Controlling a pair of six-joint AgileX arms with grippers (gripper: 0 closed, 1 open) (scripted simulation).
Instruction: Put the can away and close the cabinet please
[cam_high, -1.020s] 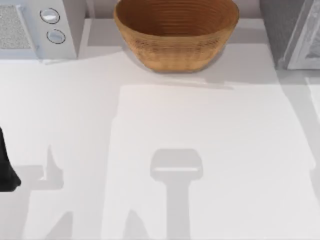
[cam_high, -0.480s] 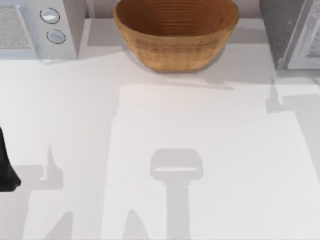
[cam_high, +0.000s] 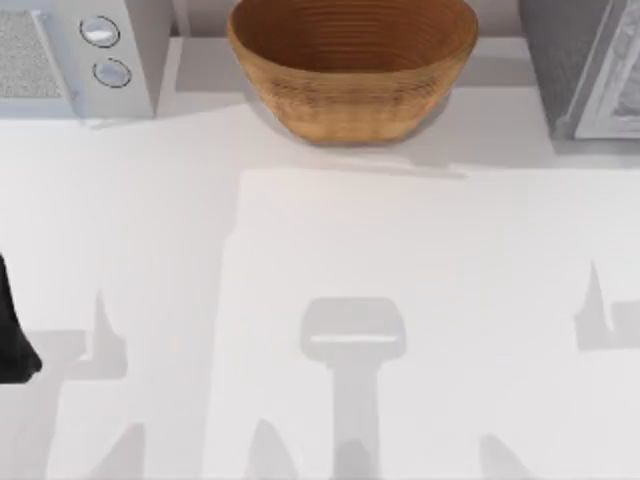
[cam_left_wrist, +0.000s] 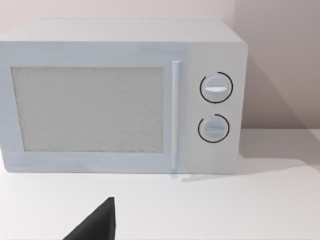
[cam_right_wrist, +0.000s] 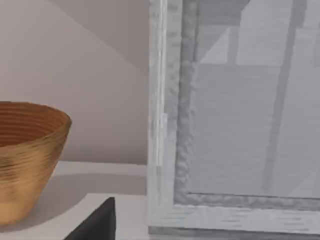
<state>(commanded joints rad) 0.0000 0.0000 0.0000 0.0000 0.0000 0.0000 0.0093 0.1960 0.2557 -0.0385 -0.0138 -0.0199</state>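
Note:
The can is out of view. The cabinet (cam_high: 598, 75) stands at the table's back right corner. In the right wrist view its pale frame and frosted glass front (cam_right_wrist: 235, 125) are close by. I cannot tell whether its door is fully shut. My right gripper (cam_right_wrist: 97, 224) shows as one dark finger piece low in the right wrist view, facing the cabinet and the bowl. My left arm (cam_high: 12, 340) sits at the table's left edge. My left gripper (cam_left_wrist: 96, 225) shows as one dark piece facing the microwave. Nothing is seen in either gripper.
A big wicker bowl (cam_high: 352, 65) stands at the back middle, also seen in the right wrist view (cam_right_wrist: 27, 155). A white microwave (cam_high: 75, 55) with two dials stands at the back left, door shut (cam_left_wrist: 90, 110). The white tabletop (cam_high: 400, 260) carries arm shadows.
The right arm's shadow has moved from near the cabinet toward the front right of the table. The left arm, bowl and microwave have not moved.

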